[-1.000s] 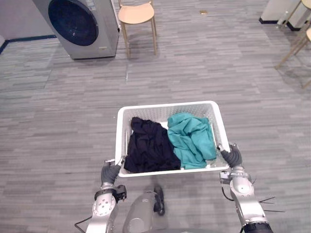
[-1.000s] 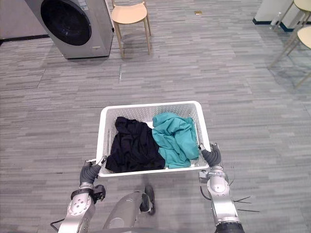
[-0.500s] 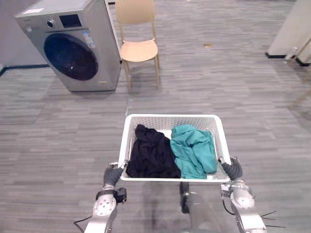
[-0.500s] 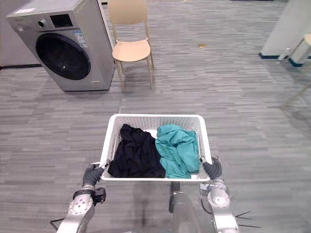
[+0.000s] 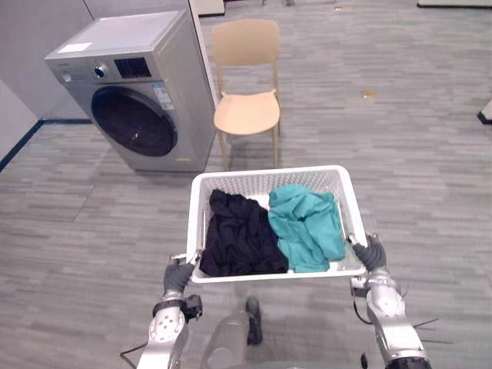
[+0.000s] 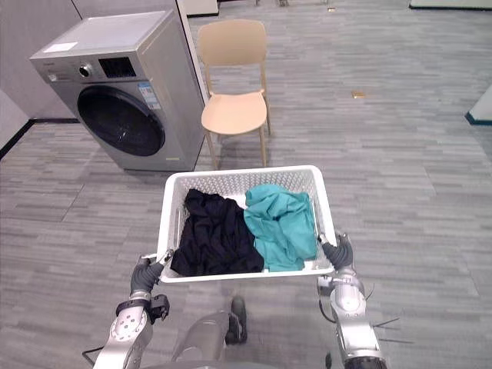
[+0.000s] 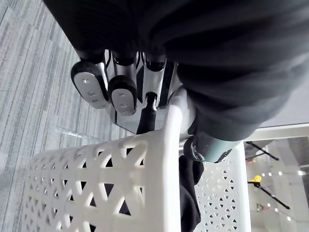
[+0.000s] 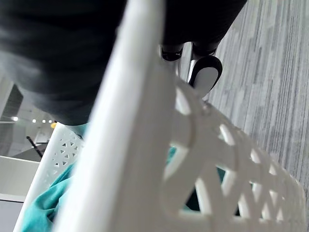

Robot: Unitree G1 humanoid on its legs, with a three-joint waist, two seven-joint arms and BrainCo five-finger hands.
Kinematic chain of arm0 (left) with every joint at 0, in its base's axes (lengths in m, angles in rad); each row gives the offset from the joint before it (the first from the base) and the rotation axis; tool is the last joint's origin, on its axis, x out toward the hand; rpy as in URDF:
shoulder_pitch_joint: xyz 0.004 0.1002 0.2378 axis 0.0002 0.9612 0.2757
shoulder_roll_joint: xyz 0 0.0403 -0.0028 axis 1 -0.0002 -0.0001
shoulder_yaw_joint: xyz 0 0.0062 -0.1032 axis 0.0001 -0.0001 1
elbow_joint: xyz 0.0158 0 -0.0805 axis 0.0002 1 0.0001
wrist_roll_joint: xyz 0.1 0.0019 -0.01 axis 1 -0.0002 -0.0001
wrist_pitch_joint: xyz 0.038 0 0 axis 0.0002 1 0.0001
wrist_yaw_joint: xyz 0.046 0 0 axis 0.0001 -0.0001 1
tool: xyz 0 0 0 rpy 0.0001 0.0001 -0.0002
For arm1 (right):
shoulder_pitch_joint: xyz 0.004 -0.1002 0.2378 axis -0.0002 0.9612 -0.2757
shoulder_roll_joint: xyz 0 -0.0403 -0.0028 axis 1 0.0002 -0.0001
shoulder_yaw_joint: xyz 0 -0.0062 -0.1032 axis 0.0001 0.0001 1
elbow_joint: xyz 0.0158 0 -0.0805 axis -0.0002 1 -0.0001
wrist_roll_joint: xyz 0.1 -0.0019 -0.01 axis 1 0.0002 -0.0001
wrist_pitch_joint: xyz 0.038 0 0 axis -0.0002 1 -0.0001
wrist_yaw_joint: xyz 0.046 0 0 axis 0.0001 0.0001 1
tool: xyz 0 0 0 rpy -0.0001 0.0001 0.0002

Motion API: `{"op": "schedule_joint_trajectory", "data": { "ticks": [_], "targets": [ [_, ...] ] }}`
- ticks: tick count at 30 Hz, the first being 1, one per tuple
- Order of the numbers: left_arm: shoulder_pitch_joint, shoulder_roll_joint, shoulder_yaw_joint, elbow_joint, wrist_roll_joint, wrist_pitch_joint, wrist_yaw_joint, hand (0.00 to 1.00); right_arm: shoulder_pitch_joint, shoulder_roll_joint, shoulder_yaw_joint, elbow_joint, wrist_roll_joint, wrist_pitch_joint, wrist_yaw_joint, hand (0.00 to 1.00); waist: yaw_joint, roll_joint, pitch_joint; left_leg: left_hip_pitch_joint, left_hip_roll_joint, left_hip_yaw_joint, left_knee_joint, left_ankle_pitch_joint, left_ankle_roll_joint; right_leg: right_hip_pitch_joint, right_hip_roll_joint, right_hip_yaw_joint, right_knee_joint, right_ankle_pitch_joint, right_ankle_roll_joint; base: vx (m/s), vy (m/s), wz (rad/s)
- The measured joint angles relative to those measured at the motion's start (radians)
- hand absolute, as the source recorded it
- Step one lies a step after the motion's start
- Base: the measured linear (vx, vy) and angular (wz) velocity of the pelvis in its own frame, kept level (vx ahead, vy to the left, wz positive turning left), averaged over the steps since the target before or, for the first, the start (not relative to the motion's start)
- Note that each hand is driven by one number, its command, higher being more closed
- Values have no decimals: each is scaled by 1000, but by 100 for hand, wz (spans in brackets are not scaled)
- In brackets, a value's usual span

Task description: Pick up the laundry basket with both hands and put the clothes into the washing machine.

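A white perforated laundry basket [image 5: 265, 171] hangs above the floor, held level in front of me. Inside lie a black garment [image 5: 238, 240] on the left and a teal garment [image 5: 309, 227] on the right. My left hand [image 5: 178, 274] curls round the basket's near left rim [image 7: 169, 140], its fingers [image 7: 120, 92] wrapped under the edge. Gripping the near right corner is my right hand [image 5: 371, 254], and its fingers [image 8: 203, 73] show past the rim [image 8: 130, 121]. The grey washing machine [image 5: 146, 84] stands ahead to the left with its round dark door [image 5: 134, 132] closed.
A light wooden chair [image 5: 247, 108] stands right beside the washing machine, straight beyond the basket. Grey plank floor [image 5: 415, 154] lies open to the right and between the basket and the machine. A wall runs behind the machine at the far left.
The whole picture has shifted: the washing machine and chair now show lower and larger, so the camera has moved toward them. Both hands keep hold of the basket, clothes unchanged.
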Motion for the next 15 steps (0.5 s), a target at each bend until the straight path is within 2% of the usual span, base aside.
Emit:
{"op": "schedule_joint_trajectory", "data": {
  "ticks": [1,2,3,4,5,6,7,9,10,11,12,13,14,15],
  "targets": [
    [-1,-2,-7,0,5,2,0,100,-1,0,-10,9,0,-5,3,100,9,-3,0,-1,-2,8,47,-59,13,-32,-14,16,96,-21,32,646,250,-7],
    [2,-1,-9,0,9,8,0,100,-1,4,-14,13,0,-5,6,100,11,-6,0,18,-7,17,64,-106,13,-91,-36,41,265,-51,76,723,318,-22],
    [4,6,-9,1,9,15,0,100,-4,12,-14,23,-1,-5,8,100,8,-15,5,53,-19,26,67,-140,9,-166,-62,77,472,-55,112,559,244,-19],
    [4,20,-9,1,9,22,0,100,-3,25,-14,44,-1,-5,10,100,4,-30,13,111,-40,36,61,-165,-3,-243,-88,113,708,-27,167,585,242,-16],
    [10,39,-17,1,10,33,0,100,9,42,-14,69,-1,-4,10,100,-2,-38,18,209,-66,42,30,-195,-1,-311,-126,107,954,-14,166,602,208,-17],
    [21,50,-17,1,19,34,0,100,16,54,-13,85,-1,-4,10,100,-11,-36,18,303,-81,42,-24,-210,0,-366,-134,78,1070,-30,91,686,216,-17],
    [22,56,-17,1,19,35,1,100,17,59,-13,88,-1,-4,10,100,-19,-33,17,355,-86,42,-68,-211,0,-408,-130,62,1087,-45,65,528,156,-12],
    [4,73,-18,-3,19,34,1,100,16,64,-13,77,-1,-8,14,100,-29,-26,14,458,-93,28,-180,-211,0,-556,-84,-11,986,-87,-2,526,119,-3],
    [-2,74,-19,-2,19,34,1,100,17,63,-13,76,-1,-9,15,100,-33,-24,15,481,-92,18,-205,-211,0,-586,-61,-23,907,-93,-14,480,89,28],
    [-10,75,-22,-2,19,34,0,100,20,61,-15,74,0,-8,16,100,-54,-21,16,524,-91,-6,-250,-212,-4,-620,-13,-27,670,-71,-20,510,50,56],
    [-13,76,-30,1,19,34,0,100,29,62,-24,66,0,-8,16,100,-72,-27,16,567,-101,-29,-282,-216,-12,-643,14,-15,446,14,-20,530,34,64],
    [-13,76,-34,2,19,34,0,100,36,62,-27,58,0,-7,16,100,-78,-34,13,593,-109,-41,-299,-220,-18,-652,21,-6,341,67,-17,556,18,62],
    [-12,76,-41,4,19,34,0,100,52,60,-30,45,0,-7,16,100,-85,-46,10,642,-128,-71,-326,-232,-39,-662,28,30,197,172,-16,616,-37,67],
    [-9,75,-47,7,20,34,0,100,61,58,-31,45,0,-5,16,100,-97,-50,6,692,-133,-102,-331,-249,-66,-662,29,49,181,270,-62,636,-58,76]
  ]
}}
